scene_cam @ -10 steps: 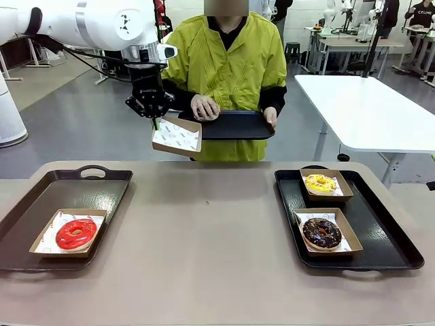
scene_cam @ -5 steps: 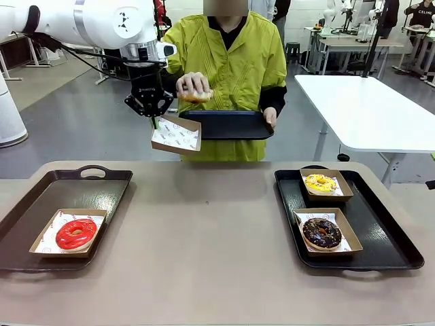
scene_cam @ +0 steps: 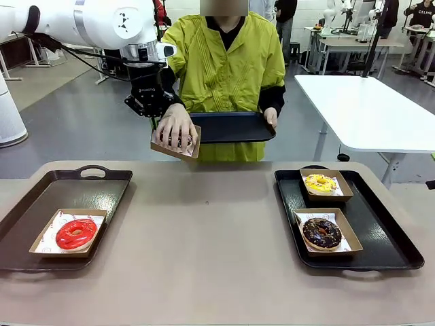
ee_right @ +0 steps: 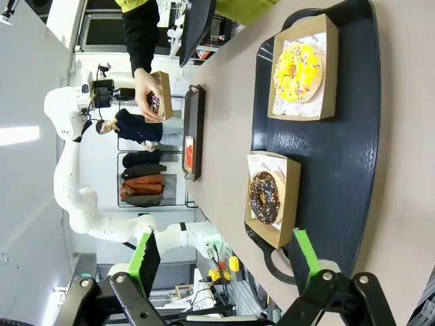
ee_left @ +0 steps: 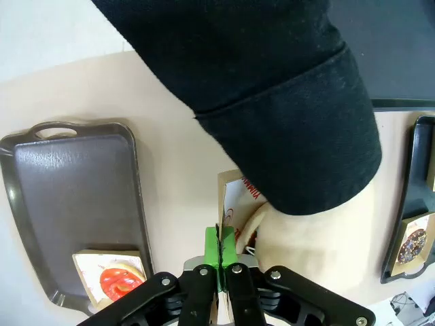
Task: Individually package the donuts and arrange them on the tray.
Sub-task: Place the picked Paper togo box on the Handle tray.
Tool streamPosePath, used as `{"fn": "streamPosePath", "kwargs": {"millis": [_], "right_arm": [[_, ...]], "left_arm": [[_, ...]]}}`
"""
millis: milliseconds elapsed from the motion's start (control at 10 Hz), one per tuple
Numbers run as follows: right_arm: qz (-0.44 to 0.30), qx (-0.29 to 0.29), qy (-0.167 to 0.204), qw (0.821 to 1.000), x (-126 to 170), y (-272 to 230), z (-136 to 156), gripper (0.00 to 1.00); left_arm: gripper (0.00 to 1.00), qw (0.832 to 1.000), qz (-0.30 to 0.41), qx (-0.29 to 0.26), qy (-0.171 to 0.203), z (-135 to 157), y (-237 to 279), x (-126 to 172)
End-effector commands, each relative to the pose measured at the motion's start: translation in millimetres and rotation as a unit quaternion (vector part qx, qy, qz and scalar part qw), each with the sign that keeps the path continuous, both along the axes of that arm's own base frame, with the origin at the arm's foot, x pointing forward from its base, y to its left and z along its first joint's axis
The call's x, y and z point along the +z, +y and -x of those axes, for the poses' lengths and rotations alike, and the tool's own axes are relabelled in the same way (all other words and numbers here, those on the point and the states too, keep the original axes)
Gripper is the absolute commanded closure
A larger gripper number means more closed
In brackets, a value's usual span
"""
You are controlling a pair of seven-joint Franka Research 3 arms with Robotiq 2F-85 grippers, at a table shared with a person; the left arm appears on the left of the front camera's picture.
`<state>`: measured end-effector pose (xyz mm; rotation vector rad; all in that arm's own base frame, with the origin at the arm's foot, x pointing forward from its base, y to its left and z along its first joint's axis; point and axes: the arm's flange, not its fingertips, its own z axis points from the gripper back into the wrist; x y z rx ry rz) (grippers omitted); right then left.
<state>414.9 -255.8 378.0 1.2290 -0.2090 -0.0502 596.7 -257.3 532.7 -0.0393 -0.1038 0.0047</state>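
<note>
Front view first: my left gripper (scene_cam: 154, 121) hangs above the far edge of the table (scene_cam: 211, 238), clamped on the rim of a brown cardboard box (scene_cam: 175, 144) that it holds up in the air. The person's hand (scene_cam: 176, 126) lies over that box, pressing a dark donut (scene_cam: 182, 141) into it — I can make out little more than a dark patch under the fingers. Their other hand (scene_cam: 270, 117) grips a black tray (scene_cam: 231, 126) held against the body.

On my left tray (scene_cam: 41, 204) the red donut (scene_cam: 75, 233) sits in its box, near the front. On the right tray (scene_cam: 380, 238) the yellow donut (scene_cam: 321, 183) is boxed at the far end and the chocolate donut (scene_cam: 321, 232) is boxed just in front of it, the two boxes close together.

From the left wrist I see the green pads (ee_left: 220, 246) pinched flat on the cardboard wall. From the right wrist, my right gripper (ee_right: 228, 261) is spread wide with nothing between the fingers, hanging off the near end of the right tray.
</note>
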Motion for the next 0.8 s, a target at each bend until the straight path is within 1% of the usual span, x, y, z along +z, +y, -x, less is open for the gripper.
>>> {"fn": "streamPosePath", "kwargs": {"millis": [0, 700], "right_arm": [[0.004, 0.006, 0.002, 1.0, 1.4, 0.3, 2.1, 0.0], [0.004, 0.006, 0.002, 1.0, 1.4, 0.3, 2.1, 0.0]], "left_arm": [[1.0, 1.0, 0.0, -0.007, -0.003, 7.1, 5.6, -0.8], [1.0, 1.0, 0.0, -0.007, -0.003, 7.1, 5.6, -0.8]]}}
